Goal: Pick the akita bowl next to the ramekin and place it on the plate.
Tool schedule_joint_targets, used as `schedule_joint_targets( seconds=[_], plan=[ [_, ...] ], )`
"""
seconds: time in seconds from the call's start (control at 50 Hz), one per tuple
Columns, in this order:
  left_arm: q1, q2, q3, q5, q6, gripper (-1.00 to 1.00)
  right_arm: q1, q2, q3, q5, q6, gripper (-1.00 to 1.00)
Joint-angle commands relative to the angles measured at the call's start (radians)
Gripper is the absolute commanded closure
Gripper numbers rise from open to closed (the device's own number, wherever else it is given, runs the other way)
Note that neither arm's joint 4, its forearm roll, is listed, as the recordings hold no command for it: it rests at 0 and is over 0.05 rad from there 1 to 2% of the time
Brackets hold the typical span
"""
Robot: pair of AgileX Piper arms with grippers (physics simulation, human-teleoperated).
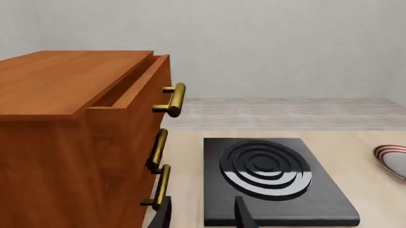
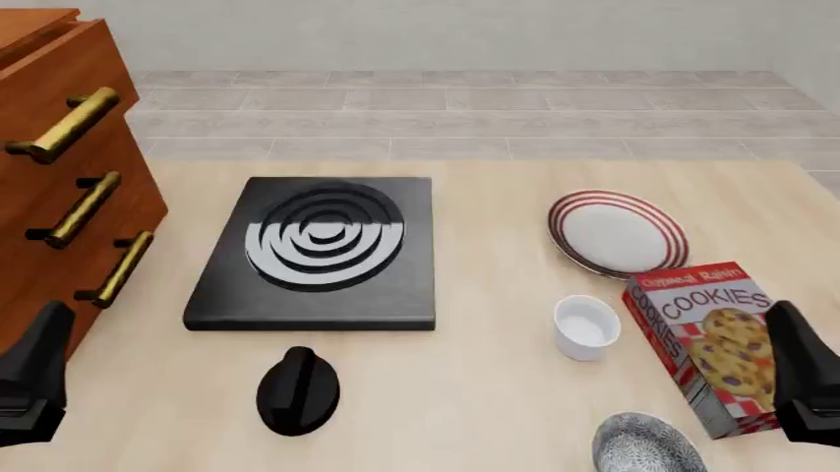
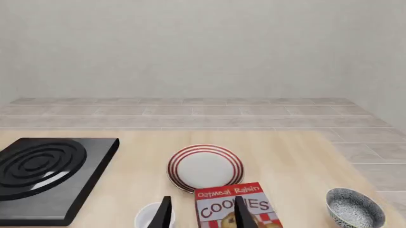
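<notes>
The round red-and-white-striped plate [image 2: 617, 234] is seen on the pale wooden table [image 2: 499, 393], beyond the plain white ramekin [image 2: 585, 327]. The small speckled akita bowl [image 2: 646, 445] lies near the ramekin, beside the spread, empty right gripper [image 3: 201, 213]. The left gripper [image 1: 201, 214] is likewise parted.

We see plain pale grey-white wall [image 3: 203, 47] at back, unmarked, evenly lit. Below it, floor of light grey rectangular tiles [image 2: 459, 108], joints running in rows past far edge of table. Light wooden tabletop [image 2: 486, 393] with faint grain fills foreground. At its left, reddish-brown wooden drawer cabinet [image 1: 57, 142], three brass bar handles [image 2: 79, 209] stacked down its front, top drawer slightly pulled out. We note soft diffuse light, faint shadows.
</notes>
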Motion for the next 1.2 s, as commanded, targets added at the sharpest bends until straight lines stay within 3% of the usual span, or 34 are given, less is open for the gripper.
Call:
schedule_joint_targets(
  seconds=[0.02,0.36,0.6,0.66,0.9,1.2],
  plan=[
    [0.0,0.005,-0.003,-0.001,0.0,-1.0,0.0,0.011,-0.002,-0.006,-0.005,-1.0],
    [0.0,0.005,-0.003,-0.001,0.0,-1.0,0.005,0.03,0.0,-0.013,-0.015,-1.0],
    [0.0,0.005,-0.003,-0.001,0.0,-1.0,0.036,0.101,-0.059,-0.012,-0.016,-1.0],
    [0.0,0.005,-0.003,-0.001,0.0,-1.0,0.035,0.177,-0.073,-0.043,-0.034,-1.0],
    [0.0,0.005,-0.003,-0.001,0.0,-1.0,0.035,0.265,-0.184,0.012,-0.048,-1.0],
    [0.0,0.005,-0.003,-0.001,0.0,-1.0,0.105,0.322,-0.328,0.147,-0.081,-1.0]
  ],
)
